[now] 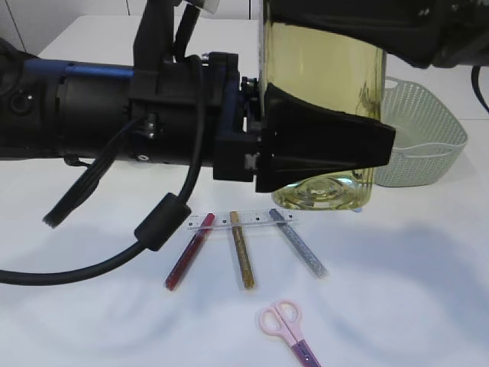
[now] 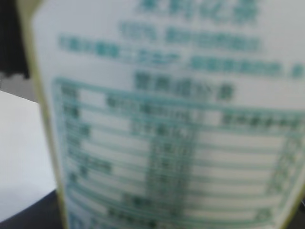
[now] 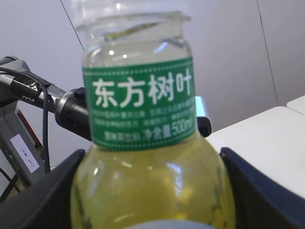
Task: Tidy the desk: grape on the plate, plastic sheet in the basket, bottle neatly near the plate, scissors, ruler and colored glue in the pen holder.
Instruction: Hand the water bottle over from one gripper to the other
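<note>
We see the clear plastic bottle (image 1: 325,99) upright, long axis vertical, yellow liquid inside, left gripper (image 1: 321,149) clamped on its body, right gripper (image 3: 152,191) fingers flanking its shoulder, grip unclear.

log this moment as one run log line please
bottle: lifted off table | left pincer: shut on bottle | right pincer: open around bottle | glue, scissors: on table

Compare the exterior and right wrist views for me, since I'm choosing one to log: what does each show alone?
Only the exterior view shows the ruler, three glue sticks, scissors, basket and left gripper at the bottle's lower body. Only the right wrist view shows the green neck label and the right gripper flanking the bottle. Both show the bottle of yellowish liquid.
</note>
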`<state>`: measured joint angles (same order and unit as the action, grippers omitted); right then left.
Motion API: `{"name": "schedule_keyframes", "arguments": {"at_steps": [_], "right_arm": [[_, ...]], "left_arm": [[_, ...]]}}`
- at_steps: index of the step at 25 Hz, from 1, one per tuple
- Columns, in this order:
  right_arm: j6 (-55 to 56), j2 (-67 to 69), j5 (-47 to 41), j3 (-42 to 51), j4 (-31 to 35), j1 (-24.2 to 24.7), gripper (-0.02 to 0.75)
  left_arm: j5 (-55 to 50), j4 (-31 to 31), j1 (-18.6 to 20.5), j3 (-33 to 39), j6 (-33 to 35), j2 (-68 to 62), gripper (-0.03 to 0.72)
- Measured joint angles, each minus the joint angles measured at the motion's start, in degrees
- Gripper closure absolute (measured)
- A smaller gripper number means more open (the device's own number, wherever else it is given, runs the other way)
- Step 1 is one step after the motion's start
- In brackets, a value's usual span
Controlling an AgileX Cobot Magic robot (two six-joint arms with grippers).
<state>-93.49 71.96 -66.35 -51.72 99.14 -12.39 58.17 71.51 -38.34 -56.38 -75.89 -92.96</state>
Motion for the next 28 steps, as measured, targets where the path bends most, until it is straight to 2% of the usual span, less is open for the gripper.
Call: {"name": "schedule_keyframes", "arguments": {"at_steps": [12, 21, 28], "right_arm": [[0.60, -1.23, 0.53, 0.00, -2.42, 0.23, 0.113], [3.38, -2.42, -0.19, -0.11, -3.00, 4.90, 0.114], [5.53, -2.64, -1.22, -0.11, -5.02, 5.64, 0.115]], "left_arm": [[-0.75, 1.06, 0.13, 0.00, 1.85, 0.00, 0.244], [0.76, 1.37, 4.69, 0.00, 1.98, 0.00, 0.245], [0.71, 0.97, 9.34, 0.00, 1.65, 0.00, 0.245]]}}
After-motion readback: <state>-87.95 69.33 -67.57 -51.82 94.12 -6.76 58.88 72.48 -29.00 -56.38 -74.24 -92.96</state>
